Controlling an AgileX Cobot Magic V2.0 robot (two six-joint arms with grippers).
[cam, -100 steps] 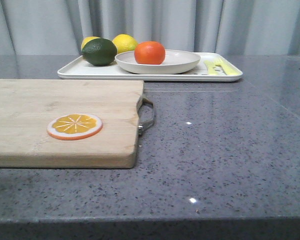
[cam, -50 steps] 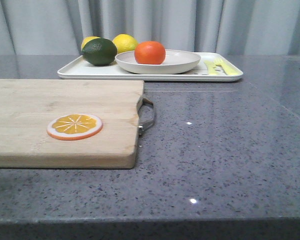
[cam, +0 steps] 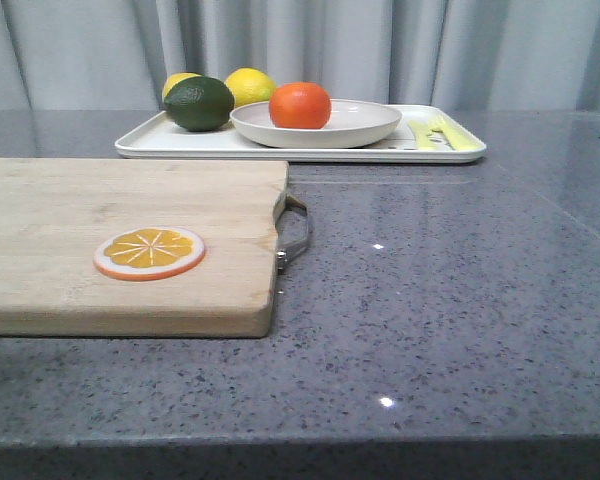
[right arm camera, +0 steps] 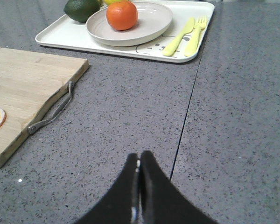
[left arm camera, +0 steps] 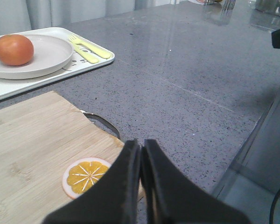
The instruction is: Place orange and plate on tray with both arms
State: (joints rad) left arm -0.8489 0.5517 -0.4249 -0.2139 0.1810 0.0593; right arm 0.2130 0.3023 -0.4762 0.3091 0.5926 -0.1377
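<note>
Fingers (right arm camera: 138, 161) closed; glossy orange (cam: 300, 105) on plate (cam: 360, 128).

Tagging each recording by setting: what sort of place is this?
Probably a staged kitchen-style counter: a speckled grey stone worktop, a wooden cutting board and a tray of fruit, with plain grey curtains behind.

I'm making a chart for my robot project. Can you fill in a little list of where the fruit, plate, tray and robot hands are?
orange: sitting in the plate
plate: on the tray
tray: far side of the table
avocado: on the tray, left of the plate
orange slice: on the cutting board
left gripper: shut, empty
right gripper: shut, empty
</note>
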